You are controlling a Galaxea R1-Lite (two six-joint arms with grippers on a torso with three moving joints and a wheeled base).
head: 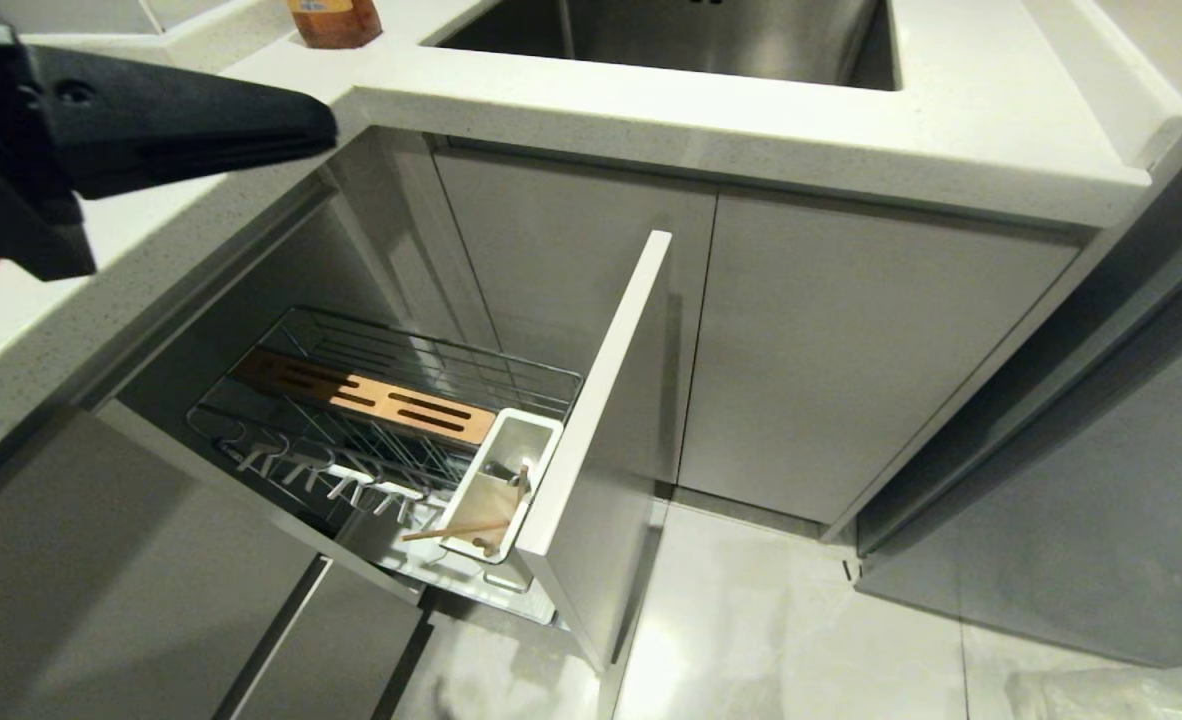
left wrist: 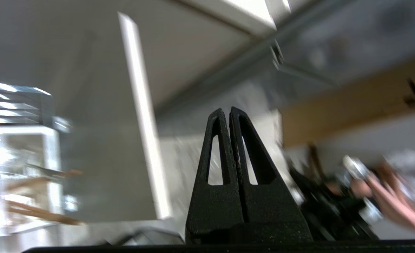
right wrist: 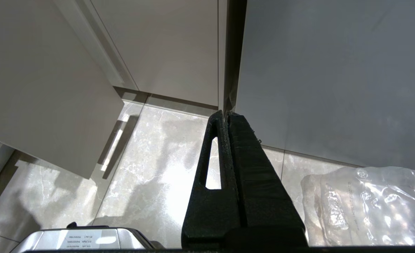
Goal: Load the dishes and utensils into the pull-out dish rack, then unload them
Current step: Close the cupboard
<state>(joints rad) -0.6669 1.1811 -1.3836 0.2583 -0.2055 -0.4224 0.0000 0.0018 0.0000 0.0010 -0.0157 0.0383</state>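
Left end effector pinched closed, empty, above tabletop at 10 o'clock. Chopsticks in rack box at 7 o'clock. Risk: closed fingers knock sticks, can't grab. Right end effector closed, parked.

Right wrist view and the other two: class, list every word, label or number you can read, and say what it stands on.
None can be read.
White label on the grey device near the right tool: printed lines, too small to read.
Amber bottle on the countertop: no readable text.
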